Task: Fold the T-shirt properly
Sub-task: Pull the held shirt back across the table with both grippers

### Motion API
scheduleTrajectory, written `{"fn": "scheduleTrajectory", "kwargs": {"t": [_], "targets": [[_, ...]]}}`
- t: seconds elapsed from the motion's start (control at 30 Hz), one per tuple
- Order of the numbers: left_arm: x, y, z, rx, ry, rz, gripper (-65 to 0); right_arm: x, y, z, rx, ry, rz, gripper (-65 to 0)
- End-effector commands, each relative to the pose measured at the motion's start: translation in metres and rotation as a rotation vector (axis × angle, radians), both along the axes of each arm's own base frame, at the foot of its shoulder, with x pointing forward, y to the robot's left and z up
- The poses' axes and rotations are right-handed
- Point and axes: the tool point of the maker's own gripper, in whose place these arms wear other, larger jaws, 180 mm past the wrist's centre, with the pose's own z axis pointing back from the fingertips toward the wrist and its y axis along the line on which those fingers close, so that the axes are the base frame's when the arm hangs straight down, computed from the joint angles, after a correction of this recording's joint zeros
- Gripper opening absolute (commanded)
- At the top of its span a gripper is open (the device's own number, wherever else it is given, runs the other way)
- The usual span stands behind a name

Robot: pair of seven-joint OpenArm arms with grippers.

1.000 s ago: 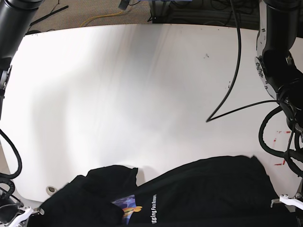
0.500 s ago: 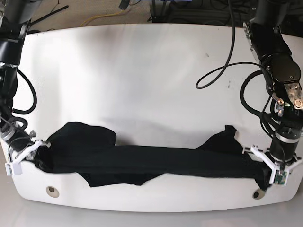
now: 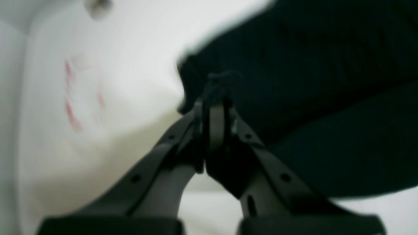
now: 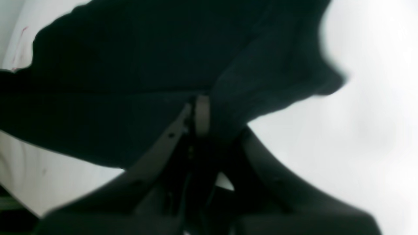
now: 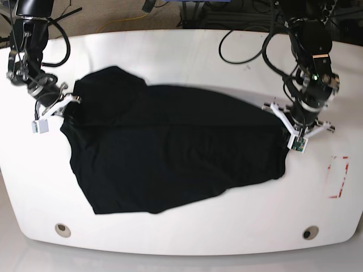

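On the base view's left, the right gripper (image 5: 67, 106) has its jaws clamped on a large black cloth T-shirt (image 5: 170, 147) spread across the white oval worktop (image 5: 170, 56). On the right, the left gripper (image 5: 288, 126) pinches the opposite edge.

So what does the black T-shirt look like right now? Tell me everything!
The T-shirt is big, plain black and soft-looking. It lies spread out wide on the white table, mostly flat with a few wrinkles, and one part bunches near the far corner by the right gripper. That gripper pinches one side edge, and the left gripper pinches the opposite edge. Both are shut on the cloth, as the wrist views show. No print or label shows from here.
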Motion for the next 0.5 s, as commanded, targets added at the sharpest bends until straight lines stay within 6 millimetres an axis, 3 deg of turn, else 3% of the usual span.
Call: {"fn": "scheduleTrajectory", "kwargs": {"t": [0.0,0.23,0.37,0.47], "targets": [[-0.009,-0.008,-0.003,-0.042,-0.005,-0.009,-64.9,-0.002,0.002,0.014,0.006,-0.042,0.006,-65.0],[-0.073,-0.008,-0.056,-0.086,0.183,0.007,-65.0,-0.038,0.002,-0.011,0.056,0.052,-0.056,-65.0],[-0.1,0.002,-0.072,-0.112,0.245,0.046,-65.0,-0.057,0.001,-0.023,0.08,0.091,-0.093,-65.0],[-0.108,0.012,-0.073,-0.125,0.254,0.079,-65.0,-0.065,0.002,-0.029,0.093,0.11,-0.109,-65.0]]}}
